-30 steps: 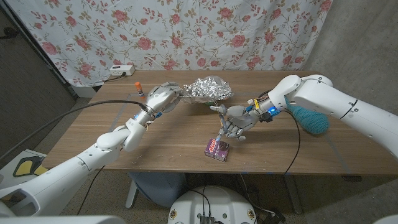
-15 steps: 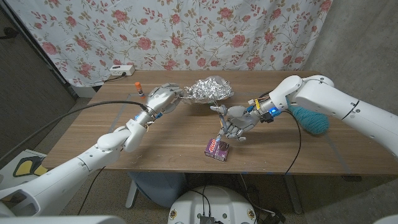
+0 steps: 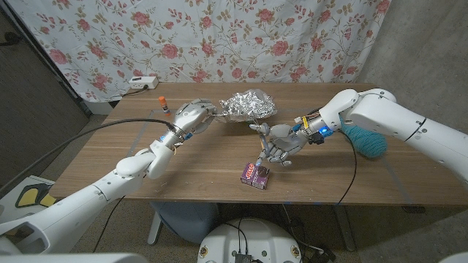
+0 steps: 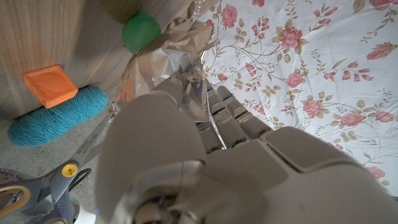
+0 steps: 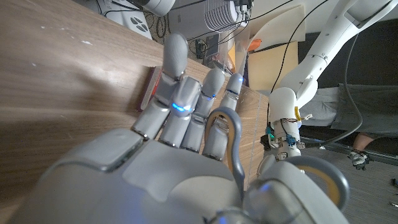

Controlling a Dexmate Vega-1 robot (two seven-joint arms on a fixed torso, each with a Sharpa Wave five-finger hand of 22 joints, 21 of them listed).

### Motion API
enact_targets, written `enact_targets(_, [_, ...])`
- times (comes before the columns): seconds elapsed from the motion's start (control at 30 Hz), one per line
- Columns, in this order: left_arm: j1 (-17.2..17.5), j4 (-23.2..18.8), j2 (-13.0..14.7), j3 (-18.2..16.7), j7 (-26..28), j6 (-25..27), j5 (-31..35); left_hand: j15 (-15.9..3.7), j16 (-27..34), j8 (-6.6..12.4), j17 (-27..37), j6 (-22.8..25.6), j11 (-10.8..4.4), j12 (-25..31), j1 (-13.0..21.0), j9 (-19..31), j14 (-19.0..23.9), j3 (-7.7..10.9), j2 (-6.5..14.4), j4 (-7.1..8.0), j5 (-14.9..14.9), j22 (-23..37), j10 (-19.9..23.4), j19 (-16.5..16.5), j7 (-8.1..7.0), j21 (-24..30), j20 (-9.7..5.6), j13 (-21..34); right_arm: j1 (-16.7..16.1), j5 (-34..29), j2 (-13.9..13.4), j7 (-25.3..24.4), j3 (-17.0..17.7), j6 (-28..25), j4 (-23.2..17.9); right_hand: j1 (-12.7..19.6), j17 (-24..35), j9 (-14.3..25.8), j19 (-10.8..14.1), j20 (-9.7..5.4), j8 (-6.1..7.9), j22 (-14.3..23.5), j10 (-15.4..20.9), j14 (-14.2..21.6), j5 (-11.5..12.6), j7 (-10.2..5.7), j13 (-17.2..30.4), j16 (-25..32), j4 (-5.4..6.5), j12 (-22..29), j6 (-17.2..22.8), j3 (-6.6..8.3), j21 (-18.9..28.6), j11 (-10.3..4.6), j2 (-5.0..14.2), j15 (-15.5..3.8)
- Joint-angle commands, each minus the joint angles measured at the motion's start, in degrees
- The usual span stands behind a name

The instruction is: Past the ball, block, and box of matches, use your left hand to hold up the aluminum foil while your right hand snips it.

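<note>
A crumpled sheet of aluminum foil [image 3: 248,104] is at the table's far middle, and my left hand [image 3: 191,117] grips its left tip. In the left wrist view the foil [image 4: 168,56] rises over my left hand [image 4: 186,155], with a green ball [image 4: 140,31] and an orange block [image 4: 51,84] beyond it. My right hand [image 3: 278,142] holds grey scissors [image 3: 257,129] just in front of the foil, blades towards it. The scissor handle loop [image 5: 233,134] curves over my right hand [image 5: 180,143]. A small Jello box [image 3: 255,174] lies near the front edge, below the right hand.
A teal ball of yarn [image 3: 365,139] lies on the right, under my right forearm. A glue stick [image 3: 165,107] stands at the far left of the table [image 3: 110,157]. A white power strip [image 3: 142,82] sits behind it by the floral curtain.
My right hand with the scissors has drifted slightly to the right. The left hand and the foil have barely shifted.
</note>
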Motion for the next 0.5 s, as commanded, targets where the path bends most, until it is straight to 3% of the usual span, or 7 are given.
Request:
enact_targets(0.03, [-0.2,0.3,-0.5,0.5,-0.5,0.3,-0.2,-0.58,0.2,0.62,0.2,0.4,-0.12,0.4,0.3,0.1,0.4,-0.13,0.3,-0.21,0.1,0.3,0.2,0.7,-0.28,-0.1,0.03,0.1,-0.9,1.1,-1.1,0.0,0.9,0.2,-0.8,0.3,0.1,0.1,0.1,-1.56,0.38,-0.1,0.5,0.0,-0.2,10.98,0.1,0.1,0.16,0.4,-9.3,0.32,0.3,0.12,0.65,-3.27])
enact_targets(0.5, [-0.1,0.4,-1.0,1.1,-0.8,0.8,-0.5,-0.59,0.1,0.86,0.1,0.4,-0.13,0.7,0.2,-0.1,0.6,-0.22,0.2,-0.23,0.1,0.3,0.3,0.8,-0.47,-0.4,0.06,0.0,-1.5,2.4,-1.2,0.6,0.9,-0.1,-1.3,0.6,0.1,0.1,0.0,-1.48,0.41,-0.1,0.5,0.1,-0.4,11.04,0.1,0.1,0.12,0.5,-9.4,0.31,0.6,0.24,1.02,-3.27])
